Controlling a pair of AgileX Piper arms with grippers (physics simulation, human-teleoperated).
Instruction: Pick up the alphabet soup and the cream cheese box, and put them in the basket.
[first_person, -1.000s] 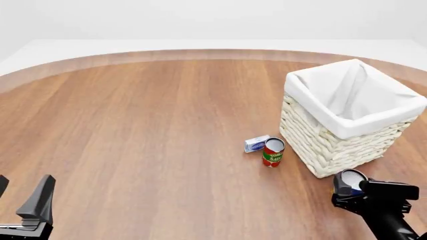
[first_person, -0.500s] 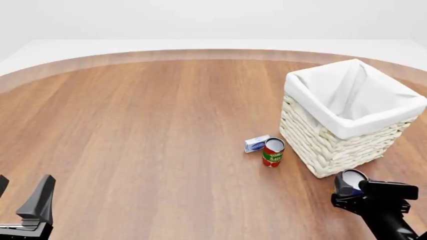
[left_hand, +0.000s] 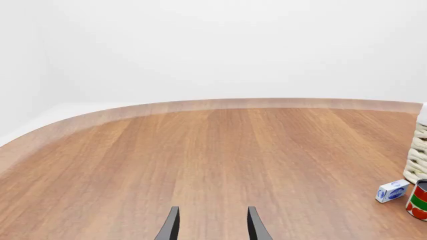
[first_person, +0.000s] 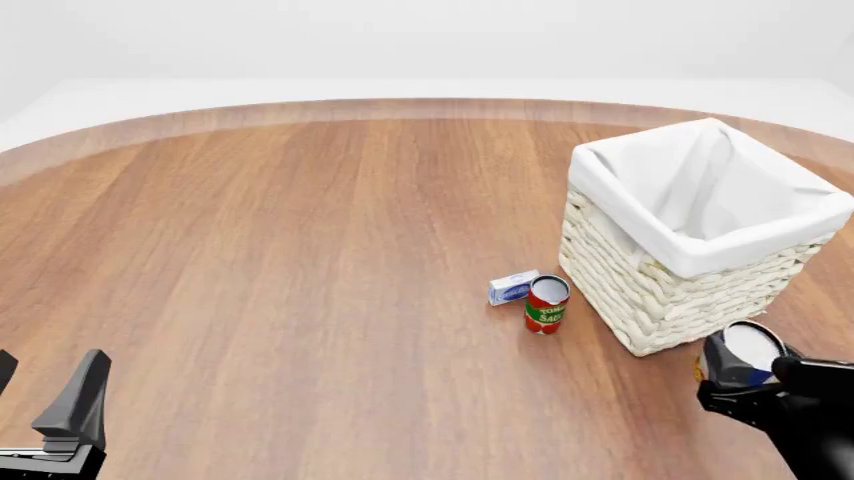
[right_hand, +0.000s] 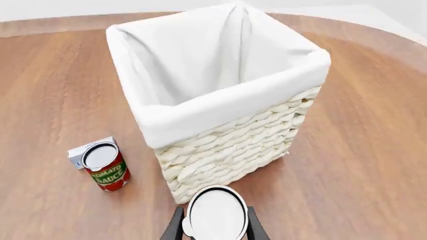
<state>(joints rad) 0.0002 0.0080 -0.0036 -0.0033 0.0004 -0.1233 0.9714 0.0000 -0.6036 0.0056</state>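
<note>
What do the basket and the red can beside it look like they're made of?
Basket: pale woven wicker, going by the braided rows on its walls, with a matte white cloth liner folded over the rim. Red can: likely metal, given its silvery top, wrapped in a red-and-green printed label.

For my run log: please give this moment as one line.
right gripper: holds soup can | basket: empty | left gripper: open, idle

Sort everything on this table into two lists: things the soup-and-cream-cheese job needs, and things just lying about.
Needed for the job:
alphabet soup, held in the right gripper
cream cheese box
basket

Just lying about:
tomato sauce can, standing right beside the cream cheese box
</note>
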